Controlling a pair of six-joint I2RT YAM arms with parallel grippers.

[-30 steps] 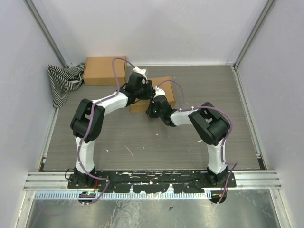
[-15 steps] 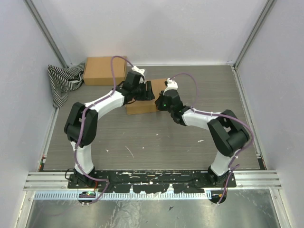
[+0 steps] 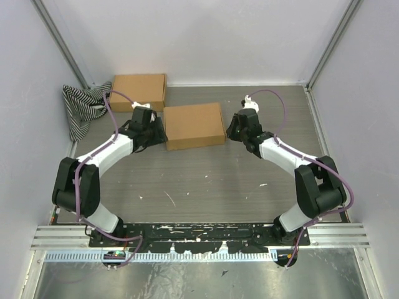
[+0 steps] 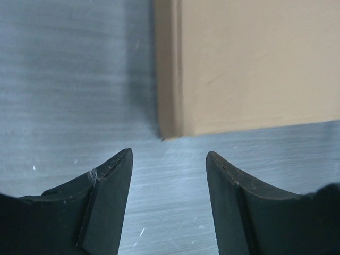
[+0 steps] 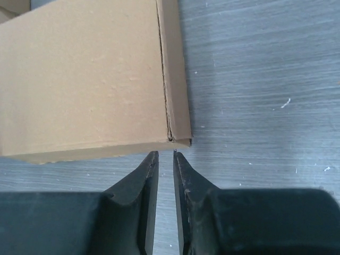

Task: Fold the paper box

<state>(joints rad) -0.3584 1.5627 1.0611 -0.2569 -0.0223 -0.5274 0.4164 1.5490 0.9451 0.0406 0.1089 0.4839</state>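
The paper box (image 3: 193, 124) lies flat and closed on the grey table, a plain brown cardboard mailer. My left gripper (image 3: 159, 132) is just off its left side, open and empty, with the box's corner (image 4: 255, 64) ahead of the left gripper (image 4: 169, 156). My right gripper (image 3: 230, 129) is just off the box's right side. In the right wrist view the box's corner (image 5: 85, 79) lies right in front of the right gripper (image 5: 166, 155), whose jaws stand nearly together with only a thin gap and nothing between them. Neither gripper touches the box.
A second, fully formed brown box (image 3: 138, 92) stands at the back left against the wall. A black-and-white striped cloth (image 3: 84, 106) lies in the back left corner beside it. White walls enclose the table on three sides.
Both arms have drawn off the paper box, the left one to the left and the right one to the right. The box, half hidden before, now shows whole and closed.
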